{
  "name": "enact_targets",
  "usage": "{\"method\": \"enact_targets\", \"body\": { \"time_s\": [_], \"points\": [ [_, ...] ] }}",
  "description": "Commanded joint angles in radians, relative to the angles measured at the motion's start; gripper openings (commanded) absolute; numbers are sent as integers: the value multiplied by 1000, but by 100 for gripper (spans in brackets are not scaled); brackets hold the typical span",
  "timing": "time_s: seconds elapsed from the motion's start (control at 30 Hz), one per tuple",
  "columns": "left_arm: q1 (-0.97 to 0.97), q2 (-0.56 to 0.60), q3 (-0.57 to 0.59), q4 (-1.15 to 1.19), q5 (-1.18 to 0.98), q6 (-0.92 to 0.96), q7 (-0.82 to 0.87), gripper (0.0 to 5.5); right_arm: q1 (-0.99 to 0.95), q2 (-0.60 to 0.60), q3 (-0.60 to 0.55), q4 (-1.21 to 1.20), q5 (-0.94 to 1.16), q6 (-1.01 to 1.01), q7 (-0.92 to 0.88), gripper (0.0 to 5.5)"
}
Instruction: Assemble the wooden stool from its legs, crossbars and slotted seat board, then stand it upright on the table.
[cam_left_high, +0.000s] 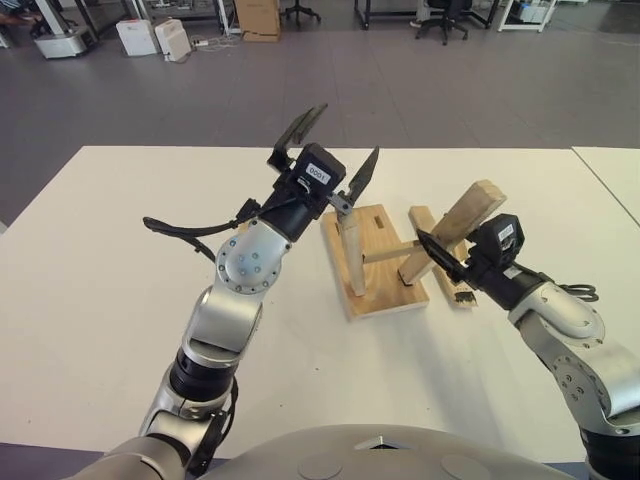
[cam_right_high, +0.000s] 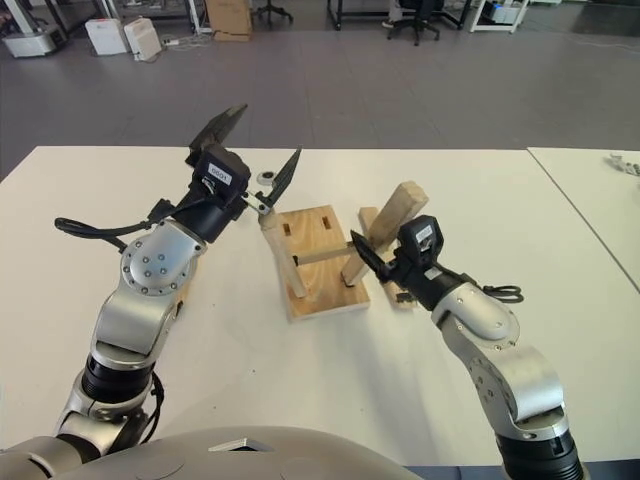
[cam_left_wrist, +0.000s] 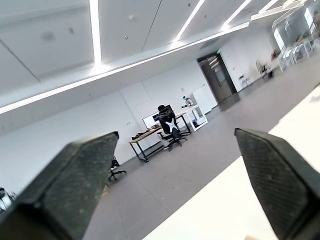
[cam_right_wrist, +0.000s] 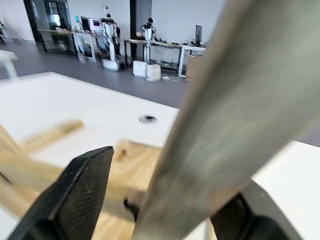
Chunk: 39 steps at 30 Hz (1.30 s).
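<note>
My left gripper (cam_left_high: 348, 132) hangs spread wide and empty, below and to its right the slotted seat board (cam_left_high: 388, 292) lies flat with two legs (cam_left_high: 352, 258) and a crossbar (cam_left_high: 385, 257) seated, and my right gripper (cam_left_high: 440, 247) pinches a tilted third leg (cam_left_high: 475, 208), so I judge the stool roughly half built.

Seat board (cam_right_high: 325, 228) is lying flat on the white table (cam_right_high: 500, 190). Upright leg (cam_right_high: 283, 262) is leaning at the board's left edge and second leg (cam_right_high: 356, 268) is standing at its right edge, with crossbar (cam_right_high: 322, 257) running between them. Right gripper (cam_right_high: 370, 250) is clamping a tilted leg (cam_right_high: 402, 208) just right of the board, over a loose wooden piece (cam_right_high: 369, 218) lying beside the board. Left gripper (cam_right_high: 255, 150) is hovering over the board's left edge, fingers spread wide.
</note>
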Motion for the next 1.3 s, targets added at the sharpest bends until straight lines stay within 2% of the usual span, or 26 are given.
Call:
{"method": "enact_targets", "body": {
  "time_s": [0.03, 0.13, 0.2, 0.33, 0.47, 0.63, 0.73, 0.83, 0.9, 0.93, 1.0, 1.1, 1.2, 1.3],
  "points": [
    [-161, -21, 189, -83, -209, 100, -38, 428, -215, -46, -211, -13, 325, 16, 26, 295],
    [-231, 8, 275, -93, -352, 205, -69, 428, -425, -166, -327, 91, 558, 67, 32, 295],
    [-178, 20, 268, -86, -415, 237, -106, 428, -508, -211, -285, 200, 582, 148, 21, 295],
    [60, 63, 85, 2, -355, 159, -169, 428, -344, -246, -97, 264, 400, 223, 108, 295],
    [228, 105, -56, 141, -215, -21, -175, 428, -215, -190, -16, 220, 348, 208, 164, 295],
    [50, 59, 66, 97, -299, -30, -130, 428, -310, -143, -93, 177, 513, 220, 111, 295],
    [-51, 9, 141, 6, -420, 31, -87, 428, -362, -133, -124, 174, 572, 217, 71, 295],
    [-131, 31, 290, -62, -585, 109, -51, 428, -454, -140, -229, 267, 648, 191, 33, 295],
    [-157, 84, 411, -51, -678, 138, -45, 428, -505, -162, -256, 356, 620, 188, 30, 295],
    [-140, 122, 467, -19, -689, 138, -59, 428, -498, -183, -217, 419, 540, 188, 75, 295],
    [-45, 215, 543, 62, -660, 119, -119, 428, -442, -208, -43, 526, 324, 161, 178, 295],
    [144, 375, 561, 212, -536, 56, -252, 428, -317, -147, 122, 456, 226, 165, 251, 295],
    [385, 561, 503, 272, -397, 28, -405, 428, -230, -22, 252, 283, 194, 184, 194, 295],
    [551, 683, 390, 147, -374, 52, -567, 428, -231, 65, 388, 193, 50, 194, 71, 295]
  ]
}}
